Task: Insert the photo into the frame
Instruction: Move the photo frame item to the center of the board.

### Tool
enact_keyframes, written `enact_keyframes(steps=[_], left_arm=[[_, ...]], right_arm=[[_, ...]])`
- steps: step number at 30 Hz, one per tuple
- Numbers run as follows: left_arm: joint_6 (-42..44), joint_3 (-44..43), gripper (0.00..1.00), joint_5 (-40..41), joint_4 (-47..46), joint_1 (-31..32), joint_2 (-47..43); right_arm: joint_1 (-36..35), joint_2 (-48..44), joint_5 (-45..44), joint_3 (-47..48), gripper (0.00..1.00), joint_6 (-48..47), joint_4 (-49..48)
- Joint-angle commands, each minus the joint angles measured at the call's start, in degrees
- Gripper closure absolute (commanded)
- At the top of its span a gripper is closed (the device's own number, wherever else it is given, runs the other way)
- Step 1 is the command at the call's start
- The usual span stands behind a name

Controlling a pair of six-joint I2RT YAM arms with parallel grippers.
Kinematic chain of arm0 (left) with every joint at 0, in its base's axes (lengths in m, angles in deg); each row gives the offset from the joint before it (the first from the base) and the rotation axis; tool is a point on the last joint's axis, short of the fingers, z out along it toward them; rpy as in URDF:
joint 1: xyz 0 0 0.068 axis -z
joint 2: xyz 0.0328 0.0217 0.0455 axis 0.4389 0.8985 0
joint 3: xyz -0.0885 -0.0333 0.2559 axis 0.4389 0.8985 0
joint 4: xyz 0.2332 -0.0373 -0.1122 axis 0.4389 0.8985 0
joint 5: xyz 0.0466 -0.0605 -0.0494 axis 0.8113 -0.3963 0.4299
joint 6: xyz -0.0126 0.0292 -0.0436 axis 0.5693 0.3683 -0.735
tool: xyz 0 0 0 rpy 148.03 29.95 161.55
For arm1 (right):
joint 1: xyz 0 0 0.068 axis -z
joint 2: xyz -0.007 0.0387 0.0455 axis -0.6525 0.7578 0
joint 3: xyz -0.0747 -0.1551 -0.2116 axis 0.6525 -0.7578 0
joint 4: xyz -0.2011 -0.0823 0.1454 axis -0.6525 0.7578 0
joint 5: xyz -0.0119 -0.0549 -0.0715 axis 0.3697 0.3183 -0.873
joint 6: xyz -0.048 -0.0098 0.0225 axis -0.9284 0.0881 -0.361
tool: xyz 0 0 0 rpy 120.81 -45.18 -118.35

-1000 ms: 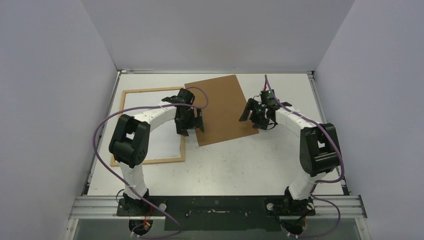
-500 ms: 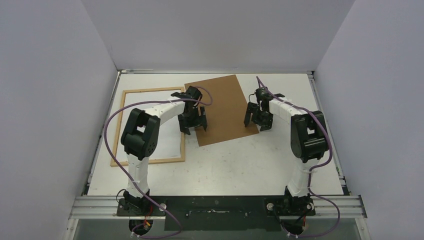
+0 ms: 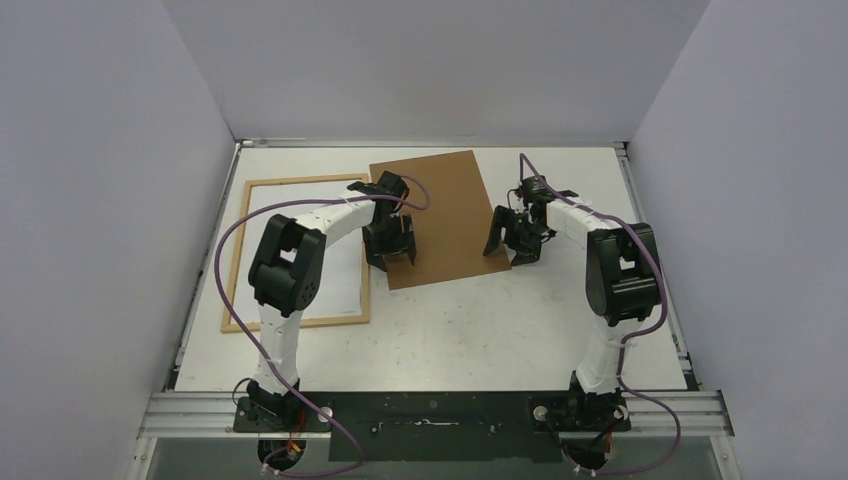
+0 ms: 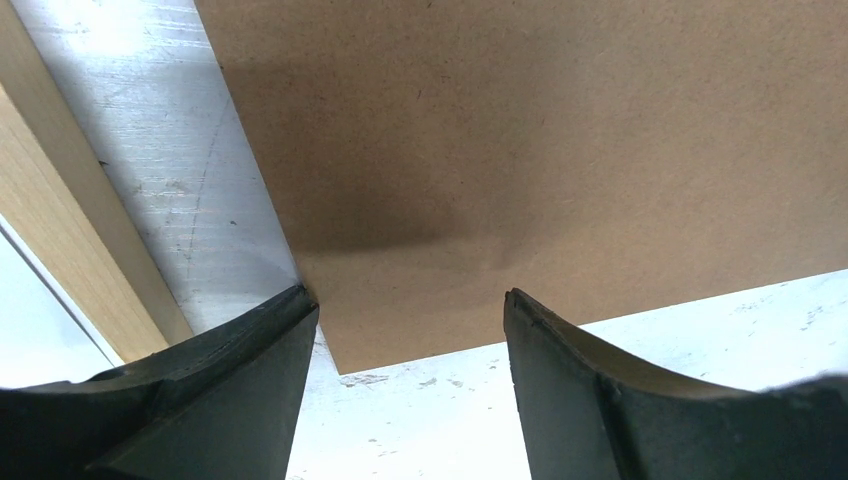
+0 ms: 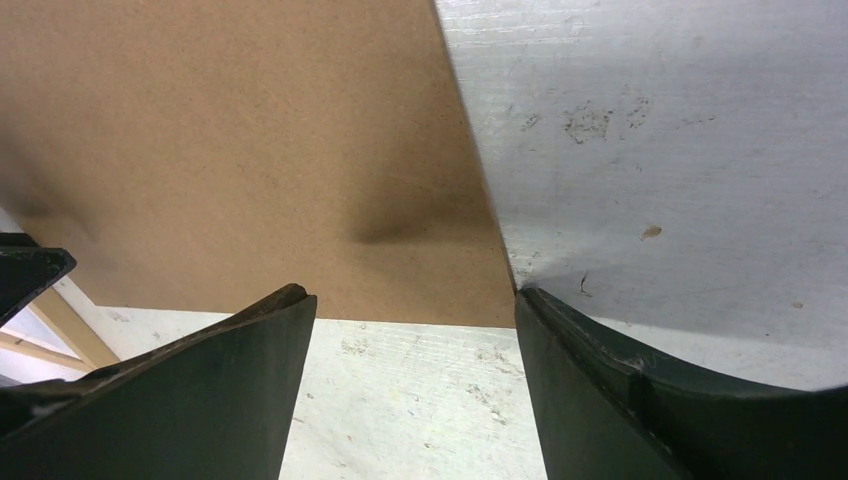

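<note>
Left gripper and right gripper had closed in on the near corners of the brown board, which had slid slightly toward 9 o'clock. Left fingers stood spread, straddling the near-left corner, one against the board's 9 o'clock edge. Right fingers stood spread, straddling the near-right corner. Neither pinched anything. The board lay flat on the table, running toward 12 o'clock. The frame lay flat just beside it at 9 o'clock.
</note>
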Motion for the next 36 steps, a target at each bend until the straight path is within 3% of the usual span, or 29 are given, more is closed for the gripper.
enact_keyframes(steps=[1,16,29,36], left_arm=[[1.7,-1.1,0.35,-5.6,-1.3,1.6,3.0],[1.6,1.2,0.39,-9.7,-3.3,2.5,-5.0],[0.5,3.4,0.4,-7.0,-1.4,3.7,-12.6],[-1.3,6.9,0.4,-1.8,1.3,3.4,-16.3]], right_arm=[[-1.5,1.1,9.4,-3.6,0.26,-0.2,-2.5],[-3.0,-10.8,17.1,-13.1,0.27,5.9,-8.7],[-5.0,-17.5,17.9,-20.8,0.27,10.6,-13.7],[-10.0,-17.4,17.0,-22.2,0.27,15.4,-19.9]])
